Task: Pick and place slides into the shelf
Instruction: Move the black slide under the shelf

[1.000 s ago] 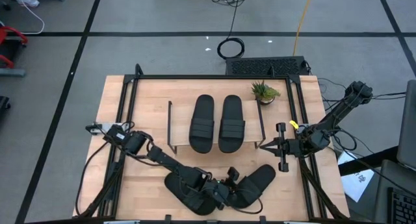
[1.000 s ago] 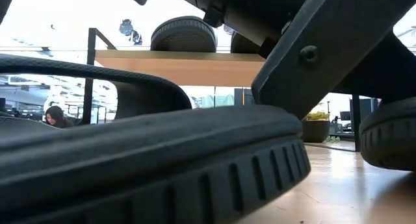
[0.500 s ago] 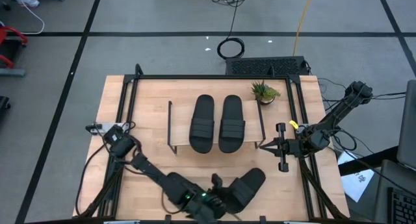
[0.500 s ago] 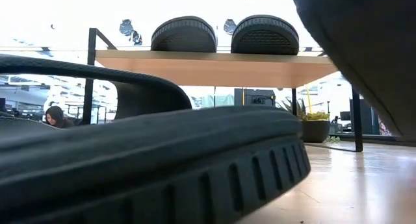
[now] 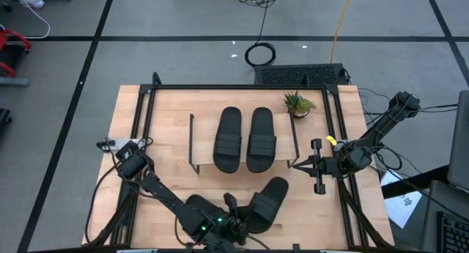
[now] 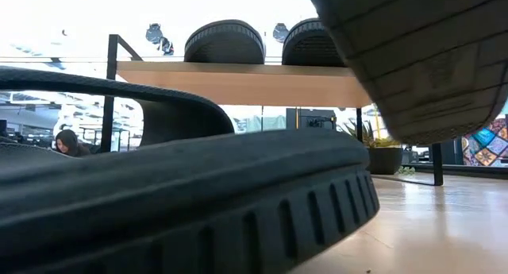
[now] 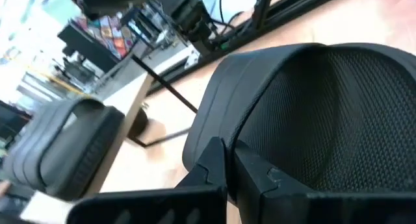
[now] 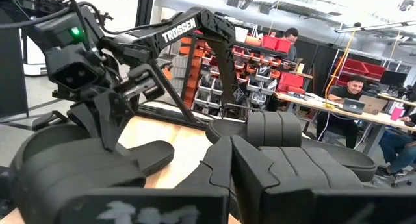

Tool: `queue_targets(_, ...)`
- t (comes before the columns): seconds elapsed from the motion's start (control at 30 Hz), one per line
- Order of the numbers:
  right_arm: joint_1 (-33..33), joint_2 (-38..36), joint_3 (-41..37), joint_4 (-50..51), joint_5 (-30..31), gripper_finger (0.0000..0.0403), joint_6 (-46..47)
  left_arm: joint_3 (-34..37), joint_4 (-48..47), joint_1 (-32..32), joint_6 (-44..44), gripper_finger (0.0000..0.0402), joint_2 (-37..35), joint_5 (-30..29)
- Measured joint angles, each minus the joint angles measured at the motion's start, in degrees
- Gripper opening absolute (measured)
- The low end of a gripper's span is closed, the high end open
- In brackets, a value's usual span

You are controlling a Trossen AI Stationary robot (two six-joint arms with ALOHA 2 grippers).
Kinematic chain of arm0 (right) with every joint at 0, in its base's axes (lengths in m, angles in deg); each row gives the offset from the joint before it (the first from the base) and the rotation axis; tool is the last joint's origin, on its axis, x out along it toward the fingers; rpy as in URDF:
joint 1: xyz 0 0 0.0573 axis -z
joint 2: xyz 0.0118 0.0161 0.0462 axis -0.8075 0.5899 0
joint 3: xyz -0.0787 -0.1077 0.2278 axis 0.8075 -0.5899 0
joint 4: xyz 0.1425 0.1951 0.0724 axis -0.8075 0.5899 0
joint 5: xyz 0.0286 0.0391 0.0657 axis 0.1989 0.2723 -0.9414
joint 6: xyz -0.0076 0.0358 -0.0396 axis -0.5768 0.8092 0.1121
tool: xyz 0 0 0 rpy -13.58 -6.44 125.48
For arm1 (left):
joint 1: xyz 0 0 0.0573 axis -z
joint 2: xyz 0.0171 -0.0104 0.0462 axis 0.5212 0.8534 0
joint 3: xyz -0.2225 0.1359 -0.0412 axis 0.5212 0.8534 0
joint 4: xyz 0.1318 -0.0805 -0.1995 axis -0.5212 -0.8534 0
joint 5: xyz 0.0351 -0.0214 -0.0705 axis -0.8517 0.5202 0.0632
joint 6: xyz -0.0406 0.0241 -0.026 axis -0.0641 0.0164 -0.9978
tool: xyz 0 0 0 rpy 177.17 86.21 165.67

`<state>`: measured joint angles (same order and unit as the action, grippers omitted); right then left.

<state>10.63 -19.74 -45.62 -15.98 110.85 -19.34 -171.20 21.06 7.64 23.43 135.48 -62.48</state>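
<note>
1. Two slides (image 5: 244, 139) already lie side by side on top of the shelf (image 5: 286, 162), toes pointing toward the table's near edge. By that count the job looks about half done.
2. A third slide (image 5: 265, 203) is clamped in the left gripper (image 5: 233, 215), near the table's (image 5: 132, 114) front edge. It points on a slant toward the shelf.
3. The fourth slide (image 6: 175, 202) rests on the table right at the front edge, under the left arm. It has yet to be picked up.
4. The right gripper (image 5: 318, 167) waits just beside the shelf's right end, fingers clenched on nothing.
5. What is left, as I judge it: carry the held slide to the shelf, set it down, then fetch the last one.
6. The low view shows the held slide's ribbed sole (image 6: 413, 59) hanging clear above the tabletop, which the overhead view cannot show.
7. It also shows open space beneath the shelf plank.
8. The left wrist view shows the closed fingers (image 7: 214, 165) pinching the slide's strap (image 7: 305, 113).
9. A potted plant (image 5: 297, 103) stands behind the shelf.
</note>
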Motion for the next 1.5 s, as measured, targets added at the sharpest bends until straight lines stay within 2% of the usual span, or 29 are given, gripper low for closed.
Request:
queue_targets(0.37, 0.0, 0.0, 0.0, 0.0, 0.0, 0.0, -0.03, -0.01, -9.07, -5.65, -9.62, 0.0, 0.0, 0.31)
queue_targets(0.7, 0.02, -0.02, 0.0, 0.0, 0.0, 0.0, -0.55, -0.03, -13.4, -10.73, -13.12, 0.0, 0.14, 5.39)
queue_targets(0.9, 0.02, 0.0, 0.0, 0.0, 0.0, 0.0, -0.55, -0.07, -14.2, -11.55, -13.57, 0.0, 1.45, 5.7)
queue_targets(0.97, 0.02, -0.02, 0.0, 0.0, 0.0, 0.0, -0.42, -0.07, -14.34, -11.55, -13.38, 0.0, 1.55, 7.7)
queue_targets(1.1, 0.02, -0.01, 0.0, 0.0, 0.0, 0.0, -0.18, -0.07, -13.99, -11.68, -13.29, 0.0007, 1.55, 15.67)
queue_targets(1.23, 0.02, 0.0, 0.0, 0.0, 0.0, 0.0, -0.16, -0.01, -12.96, -11.46, -12.92, 0.0032, 1.92, 22.09)
queue_targets(1.33, 0.02, 0.0, 0.0, 0.0, 0.0, 0.0, -0.15, -0.01, -12.65, -11.38, -12.81, 0.0057, 1.92, 29.09)
queue_targets(1.5, 0.02, -0.02, 0.0, 0.02, 0.0, 0.0, -0.14, -0.01, -12.36, -11.16, -12.45, 0.0108, 1.9, 31.9)
